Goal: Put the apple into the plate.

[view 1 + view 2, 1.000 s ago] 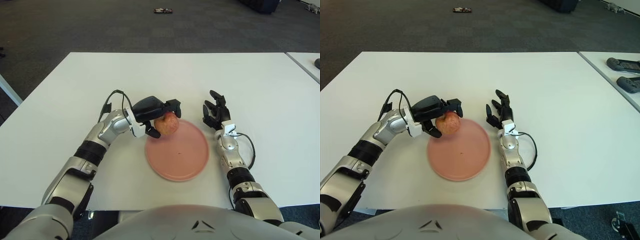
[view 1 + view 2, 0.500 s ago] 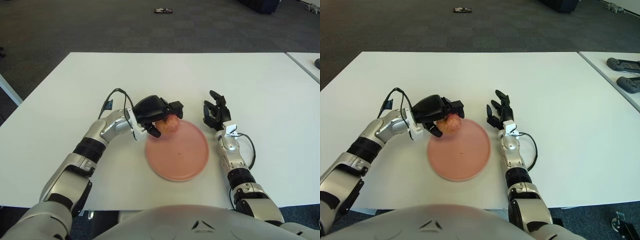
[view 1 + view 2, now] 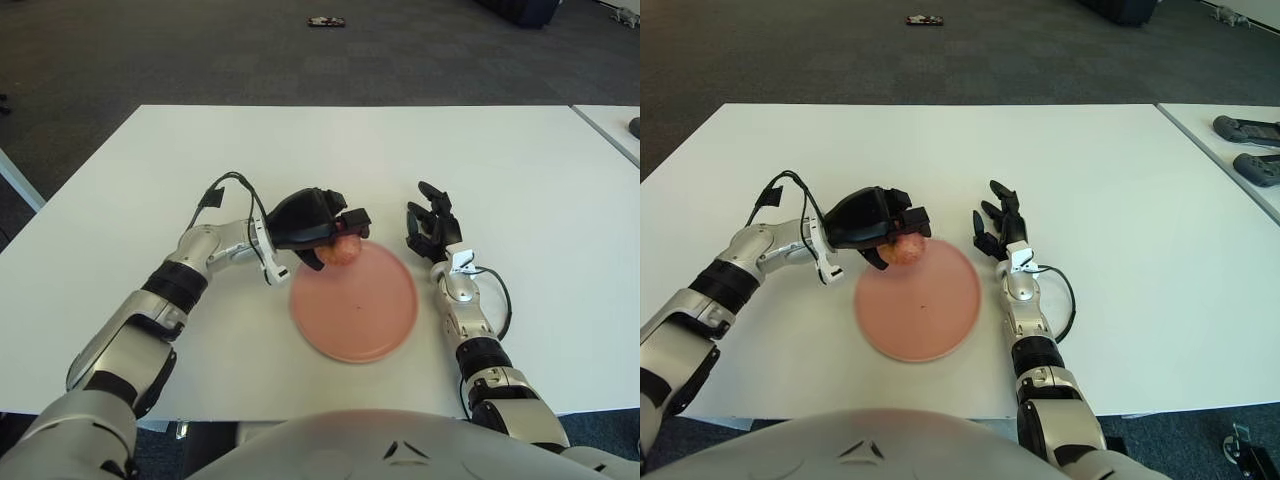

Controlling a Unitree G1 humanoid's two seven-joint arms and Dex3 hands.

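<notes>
— Apple, where is it?
— The small reddish-yellow round apple [image 3: 343, 249] sits in the left hand [image 3: 312, 222], whose dark fingers curl around it, over the far left rim of the flat round pink plate [image 3: 356, 305].
— And the right hand [image 3: 432, 228]?
— Just right of the plate, fingers spread, holding nothing.

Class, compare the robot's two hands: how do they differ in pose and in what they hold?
The left hand is curled over the apple at the plate's far-left rim; the right hand holds nothing. The left points sideways toward the plate; the right points away, fingers spread, right of it. Both are black.
</notes>
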